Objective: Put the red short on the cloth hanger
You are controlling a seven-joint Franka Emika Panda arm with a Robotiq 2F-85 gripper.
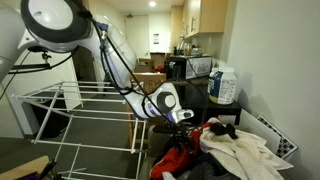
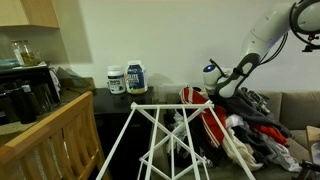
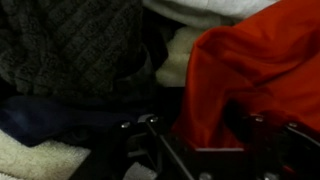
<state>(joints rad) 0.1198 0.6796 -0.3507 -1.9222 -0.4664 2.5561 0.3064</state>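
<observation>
Grasping is the step in hand: gripper [image 3: 205,128] sits over the clothes pile [image 1: 238,150], jaws apart astride the red shorts [image 3: 250,70]. Next: close, lift, carry left to the rack [image 1: 85,110].

Setting: home, living area adjoining kitchen. Evidence: white wire clothes-drying rack [image 1: 80,115], lower left; heaped mixed laundry [image 1: 235,150], lower right, on grey sofa [image 2: 296,104]; pale wooden wall cabinets [image 1: 208,14], upper right; microwave oven [image 1: 192,67] beneath.
</observation>
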